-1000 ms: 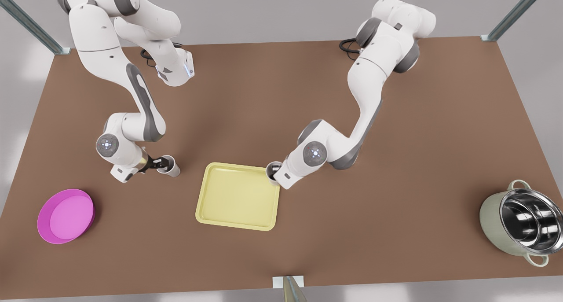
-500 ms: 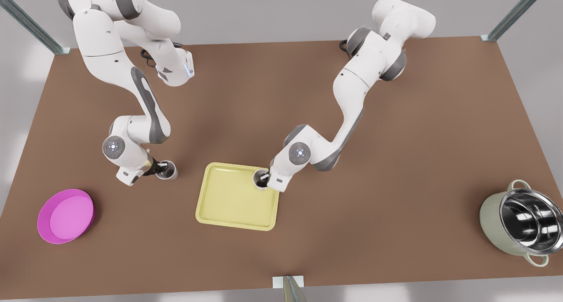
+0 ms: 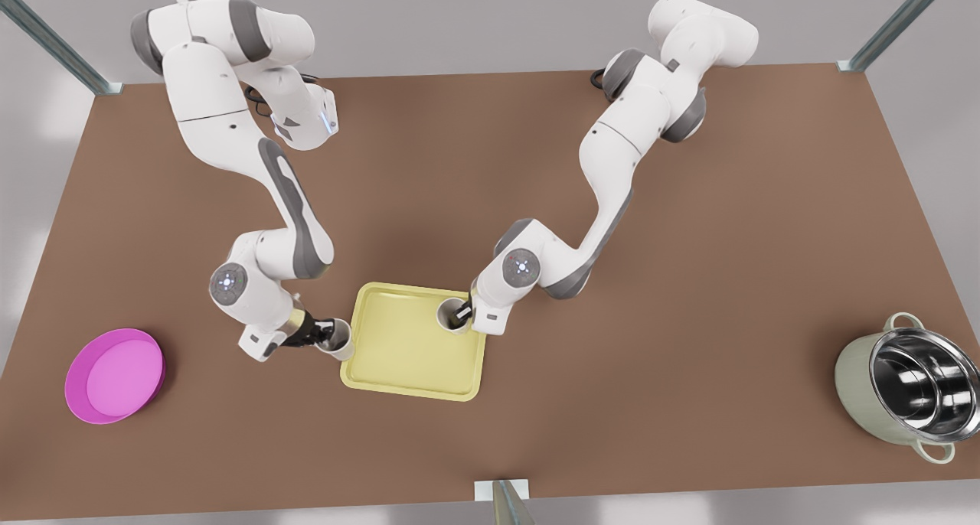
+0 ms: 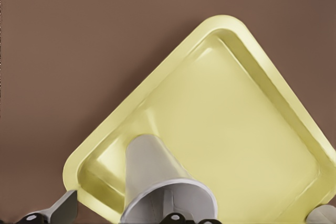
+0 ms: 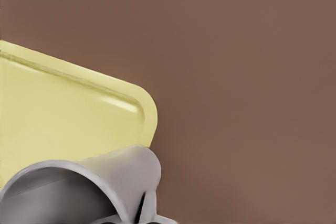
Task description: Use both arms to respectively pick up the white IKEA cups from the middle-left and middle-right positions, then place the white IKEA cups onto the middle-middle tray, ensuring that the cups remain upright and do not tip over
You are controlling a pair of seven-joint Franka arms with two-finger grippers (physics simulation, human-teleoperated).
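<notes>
The pale yellow tray [image 3: 406,353] lies at the table's middle. On the front view's left, my left gripper [image 3: 325,332] is shut on a white cup [image 3: 339,341], upright at the tray's left edge. The left wrist view has this cup [image 4: 157,182] close up with the tray [image 4: 226,119] spread beyond it. On the front view's right, my right gripper [image 3: 462,311] is shut on the other white cup [image 3: 450,315], upright over the tray's far right corner. In the right wrist view that cup [image 5: 105,182] is beside the tray's rounded corner [image 5: 142,111].
A round magenta bowl [image 3: 115,374] sits near the front view's left table edge. A large steel pot [image 3: 911,387] stands at the right edge. Bare brown tabletop surrounds the tray on all sides.
My left arm has carried its cup rightward and nearer, up to the tray's left edge. My right arm brought its cup leftward over the tray's corner, then nearly stopped.
</notes>
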